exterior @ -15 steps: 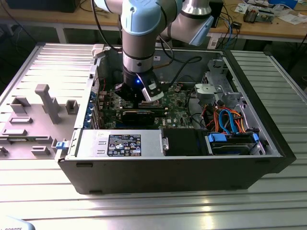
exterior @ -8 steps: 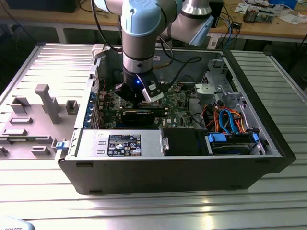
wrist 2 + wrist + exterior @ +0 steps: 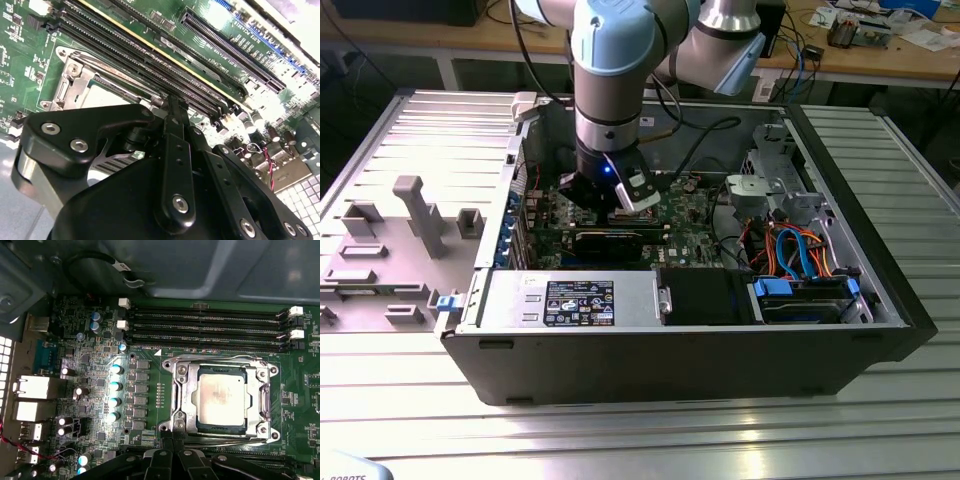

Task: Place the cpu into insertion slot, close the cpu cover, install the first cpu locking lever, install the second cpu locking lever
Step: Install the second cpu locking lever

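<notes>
In the first wrist view the cpu [image 3: 221, 395], a silver-grey square, lies flat in the insertion slot [image 3: 178, 426] on the green motherboard. The cpu cover [image 3: 261, 399], a metal frame with a window, lies down around it. A thin lever rod [image 3: 215, 359] runs along the socket's side nearest the memory slots. Another rod [image 3: 230, 441] runs along the opposite side. My gripper [image 3: 172, 444] stands at that opposite side with its black fingers together. The second wrist view has the gripper [image 3: 172, 107] tip at the socket's edge, beside the cpu [image 3: 102, 95]. In the exterior view the gripper [image 3: 610, 205] reaches down into the open computer case.
Long black memory slots [image 3: 210, 325] run beside the socket. A black expansion card [image 3: 610, 240] lies just in front of the gripper. The power supply [image 3: 570, 300] and a drive bay with blue cables [image 3: 800, 262] fill the case's near side. The case walls [image 3: 880, 250] close in all around.
</notes>
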Motion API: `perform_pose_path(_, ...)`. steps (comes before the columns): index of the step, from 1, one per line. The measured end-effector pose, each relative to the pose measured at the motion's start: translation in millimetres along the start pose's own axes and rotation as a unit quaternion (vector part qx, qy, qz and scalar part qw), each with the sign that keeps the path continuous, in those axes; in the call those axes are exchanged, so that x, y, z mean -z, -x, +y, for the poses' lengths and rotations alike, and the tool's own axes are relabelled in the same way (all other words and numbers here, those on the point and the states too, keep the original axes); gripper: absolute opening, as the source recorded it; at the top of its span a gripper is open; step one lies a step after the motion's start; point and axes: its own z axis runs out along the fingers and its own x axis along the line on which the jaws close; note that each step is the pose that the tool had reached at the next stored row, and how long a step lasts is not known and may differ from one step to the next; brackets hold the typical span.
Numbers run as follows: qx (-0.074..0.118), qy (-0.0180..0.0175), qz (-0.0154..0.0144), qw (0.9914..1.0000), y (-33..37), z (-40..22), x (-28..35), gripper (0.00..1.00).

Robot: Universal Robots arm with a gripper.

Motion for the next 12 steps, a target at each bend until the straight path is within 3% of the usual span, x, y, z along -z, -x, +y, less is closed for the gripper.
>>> perform_pose_path(4,0.0,0.0093,-0.0006,0.99996,-0.1,0.0,-0.1,0.11)
perform_pose_path(8,0.001,0.0214,-0.0013,0.99977,-0.3,-0.1,-0.4,0.11)
perform_pose_path(12,0.001,0.0256,-0.0015,0.99967,-1.3,-0.4,-0.4,0.11)
